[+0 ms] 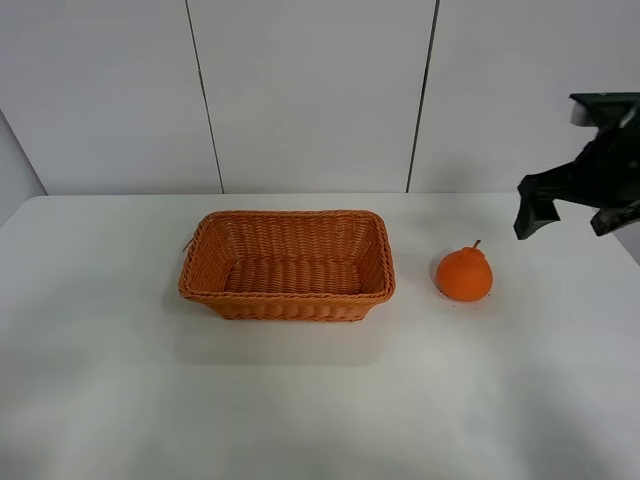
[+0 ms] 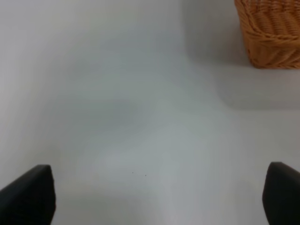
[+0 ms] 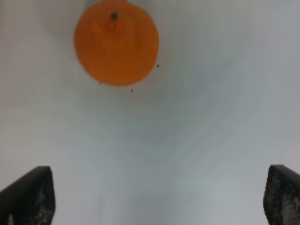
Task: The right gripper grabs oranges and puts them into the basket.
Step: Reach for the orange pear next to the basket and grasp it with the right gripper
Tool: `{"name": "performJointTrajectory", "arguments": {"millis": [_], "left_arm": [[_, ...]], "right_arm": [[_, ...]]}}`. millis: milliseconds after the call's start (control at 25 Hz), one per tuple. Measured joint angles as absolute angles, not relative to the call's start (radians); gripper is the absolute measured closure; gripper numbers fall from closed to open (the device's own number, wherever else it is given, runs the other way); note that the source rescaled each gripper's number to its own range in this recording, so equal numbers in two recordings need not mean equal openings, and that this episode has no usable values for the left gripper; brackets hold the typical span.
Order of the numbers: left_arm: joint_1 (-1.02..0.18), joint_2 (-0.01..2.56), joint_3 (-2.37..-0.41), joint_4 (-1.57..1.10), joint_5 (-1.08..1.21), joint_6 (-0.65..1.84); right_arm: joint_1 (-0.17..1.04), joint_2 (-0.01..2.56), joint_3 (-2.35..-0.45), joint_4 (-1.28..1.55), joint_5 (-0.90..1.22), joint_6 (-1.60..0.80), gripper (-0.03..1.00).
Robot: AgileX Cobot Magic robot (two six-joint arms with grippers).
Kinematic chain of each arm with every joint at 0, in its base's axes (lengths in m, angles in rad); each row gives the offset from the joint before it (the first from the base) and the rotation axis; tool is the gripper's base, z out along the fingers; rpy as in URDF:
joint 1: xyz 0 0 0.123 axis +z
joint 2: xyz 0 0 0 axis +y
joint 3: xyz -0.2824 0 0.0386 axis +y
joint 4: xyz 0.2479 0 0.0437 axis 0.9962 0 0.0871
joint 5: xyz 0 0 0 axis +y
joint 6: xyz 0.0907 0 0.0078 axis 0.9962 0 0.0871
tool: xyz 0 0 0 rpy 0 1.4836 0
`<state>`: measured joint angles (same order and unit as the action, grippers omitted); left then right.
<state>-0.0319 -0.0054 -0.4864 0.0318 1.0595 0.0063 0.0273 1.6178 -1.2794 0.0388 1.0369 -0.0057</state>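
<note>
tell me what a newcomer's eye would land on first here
The orange-brown wicker basket sits empty mid-table, brightest against the white table. Just right of it, not touching, lies a single orange, with the right tool open at the far right.

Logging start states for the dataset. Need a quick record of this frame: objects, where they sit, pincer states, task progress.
orange: on the table, right of the basket, apart from it, stem up
basket: upright on the table, nothing inside
right pincer: open, empty, raised to the right of the orange, not touching it
left pincer: open, empty, over bare table, a basket corner in its view
task progress: orange not yet grabbed
</note>
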Motion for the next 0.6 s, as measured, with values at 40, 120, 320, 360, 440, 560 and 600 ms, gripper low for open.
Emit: {"name": "performJointTrajectory", "arguments": {"millis": [40,120,320,360,440,560,600], "left_arm": [[-0.032,-0.005,-0.486,0.032,1.06,0.006],[-0.032,-0.005,-0.486,0.032,1.06,0.006],[-0.032,-0.005,-0.486,0.032,1.06,0.006],[-0.032,-0.005,-0.486,0.032,1.06,0.006],[-0.032,-0.005,-0.486,0.032,1.06,0.006],[-0.032,-0.005,-0.486,0.032,1.06,0.006],[-0.032,-0.005,-0.486,0.032,1.06,0.006]], "right_arm": [[0.029,1.668,-1.332,0.042,1.058,-0.006,-0.03],[0.043,1.767,-1.43,0.041,1.08,-0.008,-0.03],[0.109,1.895,-1.572,0.046,1.087,-0.008,-0.03],[0.12,1.907,-1.583,0.047,1.087,-0.008,-0.03],[0.128,1.931,-1.589,0.052,1.087,-0.008,-0.03],[0.13,1.961,-1.59,0.041,1.089,0.0,-0.03],[0.129,1.971,-1.59,0.033,1.088,0.0,-0.03]]}}
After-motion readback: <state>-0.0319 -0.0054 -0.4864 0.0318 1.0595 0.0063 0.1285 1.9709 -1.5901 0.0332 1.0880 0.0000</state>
